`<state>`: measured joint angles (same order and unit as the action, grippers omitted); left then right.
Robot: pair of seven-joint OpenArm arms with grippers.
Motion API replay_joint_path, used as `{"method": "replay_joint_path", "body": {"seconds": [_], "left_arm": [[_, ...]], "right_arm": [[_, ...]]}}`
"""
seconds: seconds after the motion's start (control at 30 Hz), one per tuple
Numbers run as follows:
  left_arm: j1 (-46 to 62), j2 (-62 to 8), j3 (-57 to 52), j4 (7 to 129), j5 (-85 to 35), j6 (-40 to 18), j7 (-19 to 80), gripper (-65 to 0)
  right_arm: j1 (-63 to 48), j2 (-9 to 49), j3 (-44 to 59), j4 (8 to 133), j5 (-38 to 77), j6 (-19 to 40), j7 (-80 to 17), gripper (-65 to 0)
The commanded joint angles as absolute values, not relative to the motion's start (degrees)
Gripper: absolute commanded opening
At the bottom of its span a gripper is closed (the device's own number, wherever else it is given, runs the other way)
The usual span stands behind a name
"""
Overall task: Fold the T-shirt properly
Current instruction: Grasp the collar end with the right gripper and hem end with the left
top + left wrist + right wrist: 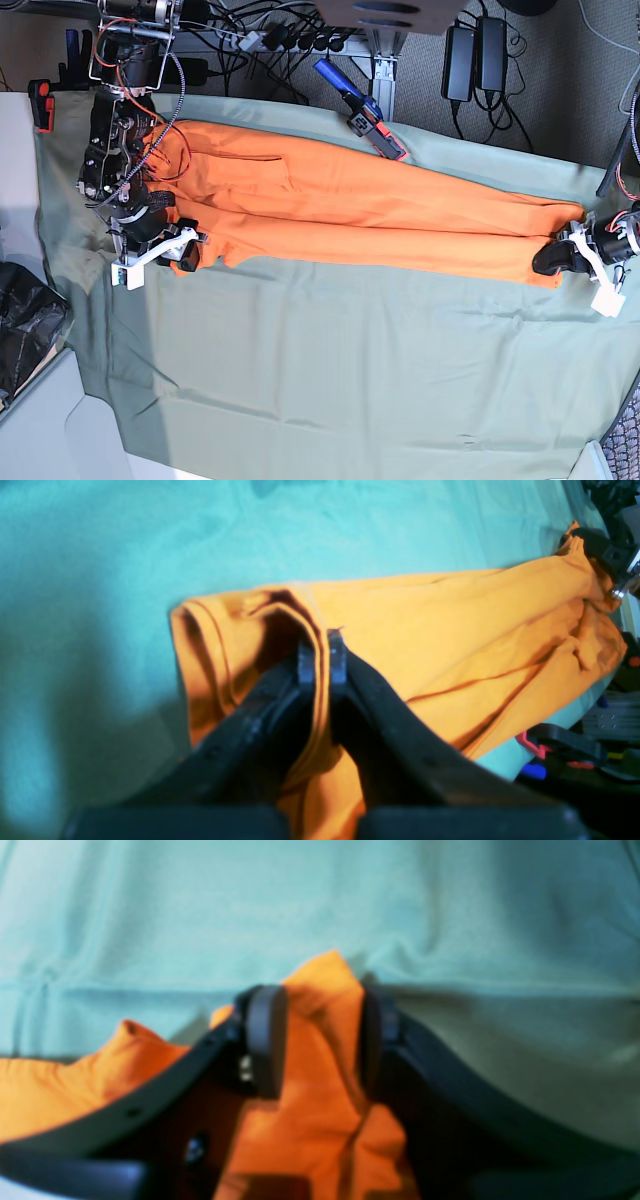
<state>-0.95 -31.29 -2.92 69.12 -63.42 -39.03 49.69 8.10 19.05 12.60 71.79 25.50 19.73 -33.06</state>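
Left gripper (322, 662) pinching a hem edge of the T-shirt (380, 215), right gripper (320, 1040) closing on a bunched corner at the opposite end. Stretched long between both arms across the sage-green cloth (330, 370), already doubled lengthwise, apparently, though blur in the right wrist view hides the layers between the fingers. Best done by keeping tension even, lifting both ends together, carrying one end over the other. Worth watching: the loose fold beside the left fingertips (306, 660) slipping out.
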Motion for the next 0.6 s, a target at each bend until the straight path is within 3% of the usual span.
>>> {"method": "replay_joint_path", "body": {"seconds": [0.0, 0.1, 0.3, 0.57], "left_arm": [[-1.9, -32.4, -3.3, 70.0, -64.4, -40.0, 48.6, -60.1], [-1.9, -32.4, -3.3, 70.0, -64.5, -40.0, 48.6, -60.1], [-1.9, -32.4, -3.3, 70.0, -64.4, -40.0, 48.6, -60.1], [-1.9, -32.4, -3.3, 70.0, -64.5, -40.0, 48.8, -58.6]], "right_arm": [[8.7, 19.8, 12.7, 72.8, 26.0, 25.5, -33.1, -43.6], [8.7, 19.8, 12.7, 72.8, 26.0, 25.5, -33.0, -44.2], [8.7, 19.8, 12.7, 74.3, 28.0, 25.5, -33.1, -65.0], [8.6, 19.8, 12.8, 80.2, 28.5, 25.5, -35.8, -65.0]]}}
